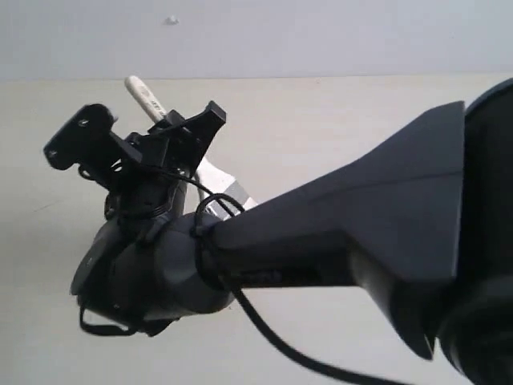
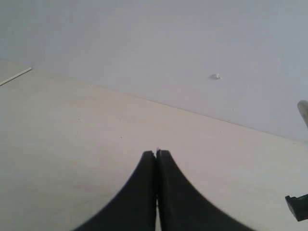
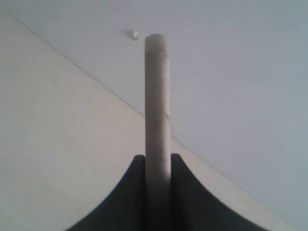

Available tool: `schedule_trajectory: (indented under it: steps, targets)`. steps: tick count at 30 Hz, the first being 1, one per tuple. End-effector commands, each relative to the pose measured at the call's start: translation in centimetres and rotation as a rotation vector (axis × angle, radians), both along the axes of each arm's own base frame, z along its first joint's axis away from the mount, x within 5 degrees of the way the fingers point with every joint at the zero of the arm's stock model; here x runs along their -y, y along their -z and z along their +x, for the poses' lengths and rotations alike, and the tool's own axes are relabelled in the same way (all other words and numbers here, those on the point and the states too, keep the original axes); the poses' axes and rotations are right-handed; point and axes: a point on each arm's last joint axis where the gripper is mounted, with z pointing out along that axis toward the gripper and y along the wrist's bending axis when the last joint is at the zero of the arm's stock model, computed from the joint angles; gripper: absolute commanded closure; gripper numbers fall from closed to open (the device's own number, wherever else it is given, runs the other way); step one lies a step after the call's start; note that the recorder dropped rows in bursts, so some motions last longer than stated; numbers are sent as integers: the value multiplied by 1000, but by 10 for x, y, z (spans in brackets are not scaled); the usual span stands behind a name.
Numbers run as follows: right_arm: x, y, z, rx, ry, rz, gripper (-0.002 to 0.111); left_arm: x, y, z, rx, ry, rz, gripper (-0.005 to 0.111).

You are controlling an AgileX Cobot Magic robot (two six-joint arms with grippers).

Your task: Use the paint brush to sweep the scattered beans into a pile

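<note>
The paint brush [image 1: 145,95] slants over the pale table [image 1: 361,112] — its white handle is pinched between the right gripper's [image 3: 158,162] narrowly parted jaws, and its bristle end is hidden behind that arm. Well apart from the brush, the left gripper [image 2: 156,153] holds nothing — its jaws are pressed together.

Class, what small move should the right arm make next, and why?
Probably lower the right end effector toward the table: it is shut on the paint brush, yet no beans show in any view and the bristles are hidden.
</note>
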Motion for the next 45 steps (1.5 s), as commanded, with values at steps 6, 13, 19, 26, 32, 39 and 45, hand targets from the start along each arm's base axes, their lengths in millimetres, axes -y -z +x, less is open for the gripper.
schedule_trajectory:
  steps: [6,13,19,26,32,39,45]
  targets:
    - [10,29,34,-167,-33,134,108,0,-1,-1,12,7,-1,107]
    - [6,30,32,-216,-59,223,108,0,-1,-1,12,7,-1,107]
    - [3,9,23,-133,-46,195,108,0,-1,-1,12,7,-1,107]
    - [-7,-35,2,-90,-146,111,108,0,-1,-1,12,7,-1,107]
    - [-27,-72,-14,-402,-646,234,108,0,-1,-1,12,7,-1,107]
    - [4,-120,-5,-435,-787,315,108,0,-1,-1,12,7,-1,107]
    - [33,-145,-2,-596,-1109,411,108,0,-1,-1,12,7,-1,107]
